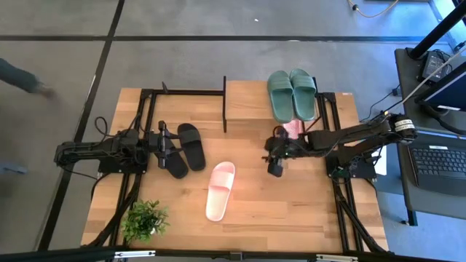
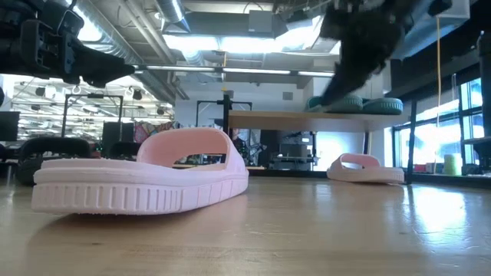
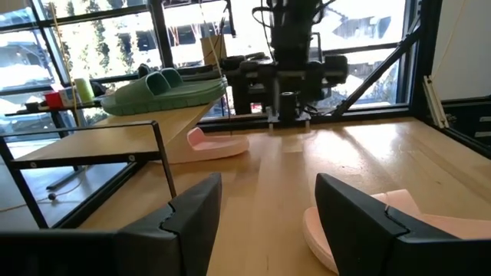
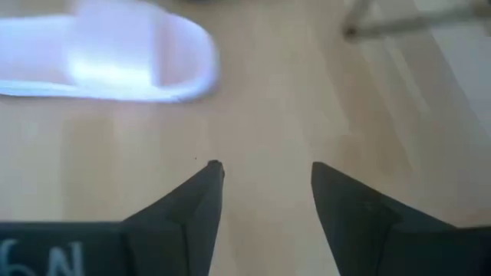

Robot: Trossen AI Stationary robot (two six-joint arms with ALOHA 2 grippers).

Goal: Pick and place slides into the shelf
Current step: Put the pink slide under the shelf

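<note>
The shelf (image 1: 247, 102) stands at the table's far middle, with the dark green slides (image 1: 292, 94) lying soles down on its top board. One pink slide (image 1: 292, 129) lies below that board, as the low view (image 2: 364, 169) shows. The other pink slide (image 1: 220, 191) lies sole down on the table's middle. The black slides (image 1: 186, 149) lie left of centre. My left gripper (image 1: 169, 143) is open and empty well above the black pair. My right gripper (image 1: 275, 166) is open and empty, pointing down over bare table (image 4: 265, 153) near the shelf's front.
A small potted plant (image 1: 145, 219) stands at the table's near left corner. Black frame rails (image 1: 138, 182) run along the table's left and right sides. A laptop (image 1: 440, 161) sits on a stand beyond the right edge. Bare wood lies between the pink slide and the near edge.
</note>
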